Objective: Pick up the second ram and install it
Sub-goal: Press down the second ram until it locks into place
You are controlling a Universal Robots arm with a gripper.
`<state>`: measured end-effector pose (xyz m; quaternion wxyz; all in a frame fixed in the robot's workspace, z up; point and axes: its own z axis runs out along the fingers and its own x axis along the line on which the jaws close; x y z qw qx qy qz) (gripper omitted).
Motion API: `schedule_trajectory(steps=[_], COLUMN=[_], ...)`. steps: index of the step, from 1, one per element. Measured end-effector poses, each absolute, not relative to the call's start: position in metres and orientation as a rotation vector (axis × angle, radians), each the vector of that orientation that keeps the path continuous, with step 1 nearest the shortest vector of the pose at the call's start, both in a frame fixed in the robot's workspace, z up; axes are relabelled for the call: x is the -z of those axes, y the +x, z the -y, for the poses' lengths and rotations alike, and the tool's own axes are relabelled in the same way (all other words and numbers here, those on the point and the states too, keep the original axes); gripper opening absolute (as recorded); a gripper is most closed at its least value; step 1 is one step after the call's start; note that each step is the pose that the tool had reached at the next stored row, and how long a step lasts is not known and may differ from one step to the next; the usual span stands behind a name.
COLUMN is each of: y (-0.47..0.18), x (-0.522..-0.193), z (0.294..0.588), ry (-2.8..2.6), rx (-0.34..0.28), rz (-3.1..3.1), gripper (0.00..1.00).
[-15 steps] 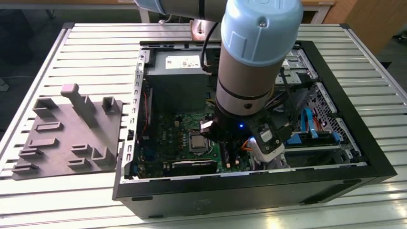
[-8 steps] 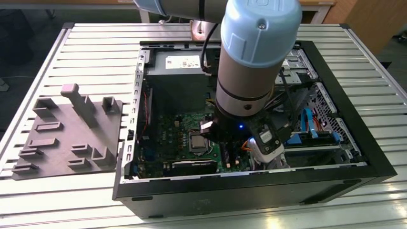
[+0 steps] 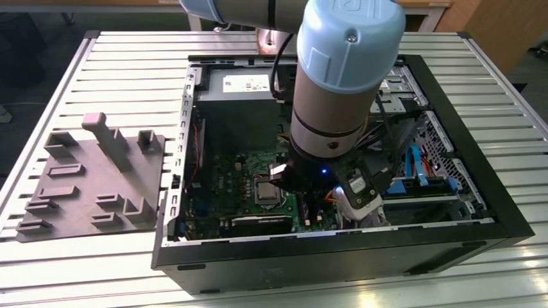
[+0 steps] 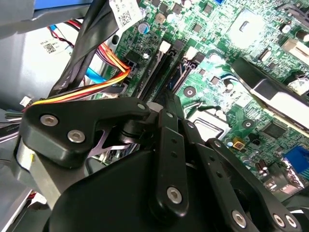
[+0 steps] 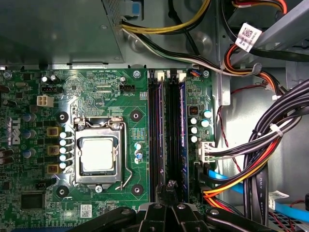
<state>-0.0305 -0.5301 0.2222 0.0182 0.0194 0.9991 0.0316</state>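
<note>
Gripper [image 5: 170,189] low over motherboard [image 5: 96,92], grip: cannot tell | ram [image 5: 181,135] on edge among the black slots, near end just beside gripper, long axis along slots toward the power supply [image 5: 58,29] | open case [image 3: 342,256] on slatted table [image 3: 128,45]

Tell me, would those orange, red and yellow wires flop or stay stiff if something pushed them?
Probably floppy: the wires bend in loose curves across the case rather than running straight. They look thin, so likely light. They might not move far, though, since they run packed against the thicker black cables.
</note>
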Motion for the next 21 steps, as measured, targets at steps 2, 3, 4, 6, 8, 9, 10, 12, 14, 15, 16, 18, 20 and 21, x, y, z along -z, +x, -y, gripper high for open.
schedule_trajectory(steps=[2, 3, 4, 6, 8, 9, 10, 12, 14, 15, 16, 18, 20, 21], y=[-0.0305, -0.0305, -0.0304, -0.0305, -0.0304, -0.0305, -0.0305, -0.0305, -0.0305, -0.0304, -0.0304, -0.0305, -0.0305, -0.0305], x=[-0.2217, -0.2217, -0.2217, -0.2216, -0.2211, -0.2206, -0.2202, -0.2194, -0.2192, -0.2189, -0.2189, -0.2189, -0.2182, -0.2178], z=[0.5301, 0.5301, 0.5301, 0.5301, 0.5301, 0.5301, 0.5301, 0.5301, 0.5301, 0.5300, 0.5301, 0.5301, 0.5301, 0.5301], ry=[0.060, 0.060, 0.060, 0.060, 0.060, 0.060, 0.060, 0.060, 0.060, 0.060, 0.060, 0.060, 0.060, 0.060], rx=[-0.098, -0.097, -0.097, -0.098, -0.098, -0.098, -0.097, -0.097, -0.097, -0.098, -0.098, -0.098, -0.098, -0.097], rz=[-3.103, -3.103, -3.103, -3.103, -3.103, -3.103, -3.103, -3.103, -3.103, -3.103, -3.103, -3.103, -3.103, -3.103], gripper=[0.11, 0.11, 0.11, 0.11, 0.11, 0.11, 0.11, 0.11, 0.11, 0.11, 0.11, 0.11, 0.11, 0.11])
